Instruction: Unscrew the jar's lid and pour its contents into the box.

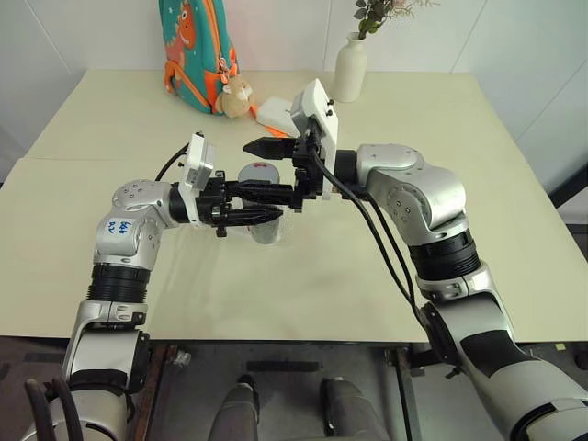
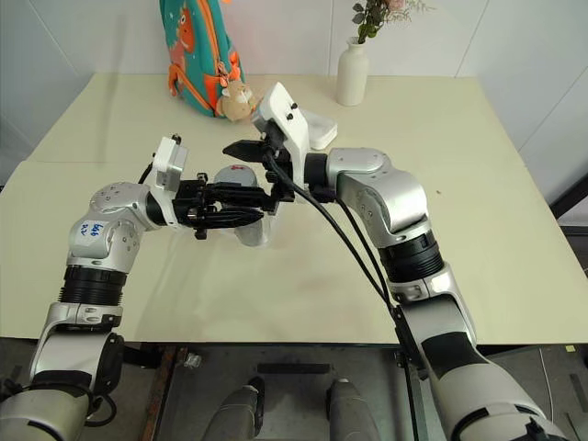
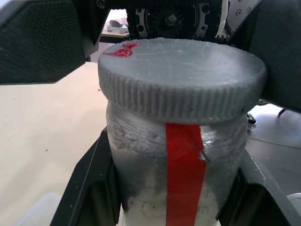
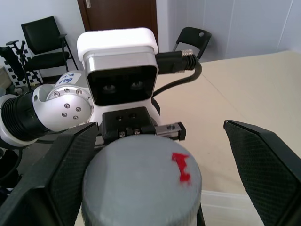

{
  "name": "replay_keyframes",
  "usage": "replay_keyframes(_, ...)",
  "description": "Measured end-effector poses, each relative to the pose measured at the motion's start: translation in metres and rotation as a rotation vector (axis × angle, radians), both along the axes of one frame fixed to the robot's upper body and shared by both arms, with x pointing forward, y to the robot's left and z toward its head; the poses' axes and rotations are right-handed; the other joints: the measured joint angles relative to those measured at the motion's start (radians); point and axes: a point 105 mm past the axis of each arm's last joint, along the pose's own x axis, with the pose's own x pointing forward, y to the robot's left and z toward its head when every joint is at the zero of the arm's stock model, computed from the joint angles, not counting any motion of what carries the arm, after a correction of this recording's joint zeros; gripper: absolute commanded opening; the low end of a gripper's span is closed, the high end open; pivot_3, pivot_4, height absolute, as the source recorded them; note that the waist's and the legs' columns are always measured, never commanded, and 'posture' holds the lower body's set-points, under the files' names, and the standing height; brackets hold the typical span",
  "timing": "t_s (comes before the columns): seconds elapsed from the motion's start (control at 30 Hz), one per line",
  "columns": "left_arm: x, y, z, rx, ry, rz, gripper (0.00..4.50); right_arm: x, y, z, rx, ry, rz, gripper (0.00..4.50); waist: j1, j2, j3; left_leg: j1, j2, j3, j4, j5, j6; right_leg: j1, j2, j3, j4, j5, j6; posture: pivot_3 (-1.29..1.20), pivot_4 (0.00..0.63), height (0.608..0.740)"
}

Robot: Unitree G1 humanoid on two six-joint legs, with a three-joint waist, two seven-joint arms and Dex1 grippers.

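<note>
partly gripper-hidden jar (image 3: 178,179), lid (image 3: 181,80) on

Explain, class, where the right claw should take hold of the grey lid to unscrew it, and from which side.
Grip the lid by its ribbed rim, coming in level from the robot's right. The left claw already clamps the jar body below, leaving the rim free. The right claw stands open with a finger either side of the lid, so closing there probably suits.
</note>
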Motion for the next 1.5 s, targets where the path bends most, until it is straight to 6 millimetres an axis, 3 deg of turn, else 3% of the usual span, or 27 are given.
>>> replay_keyframes(0.3, 0.0, 0.0, 0.0, 0.0, -0.002, 0.0, 2.01, 0.003, 0.001, -0.005, -0.017, 0.009, -0.004, 4.49, 0.002, 0.0, 0.0, 0.0, 0.0, 0.0, 0.0, 0.0, 0.0, 0.0, 0.0, 0.0, 0.0, 0.0, 0.0, 0.0, 0.15, 0.74)
replay_keyframes(0.67, 0.001, 0.0, 0.0, -0.002, -0.002, 0.01, 2.01, 0.003, -0.021, -0.004, -0.019, 0.019, 0.006, 4.49, 0.002, 0.0, 0.0, 0.0, 0.0, 0.0, 0.0, 0.0, 0.0, 0.0, 0.0, 0.0, 0.0, 0.0, 0.0, 0.0, 0.15, 0.74)
replay_keyframes(1.0, 0.001, 0.0, 0.0, -0.003, -0.003, 0.011, 2.01, 0.002, -0.03, -0.005, -0.012, 0.032, 0.019, 4.49, 0.002, 0.0, 0.0, 0.0, 0.0, 0.0, 0.0, 0.0, 0.0, 0.0, 0.0, 0.0, 0.0, 0.0, 0.0, 0.0, 0.15, 0.74)
replay_keyframes(1.5, -0.001, 0.001, 0.0, 0.004, -0.005, -0.006, 2.01, -0.006, -0.025, -0.004, 0.014, 0.072, 0.09, 4.49, 0.002, 0.0, 0.0, 0.0, 0.0, 0.0, 0.0, 0.0, 0.0, 0.0, 0.0, 0.0, 0.0, 0.0, 0.0, 0.0, 0.15, 0.74)
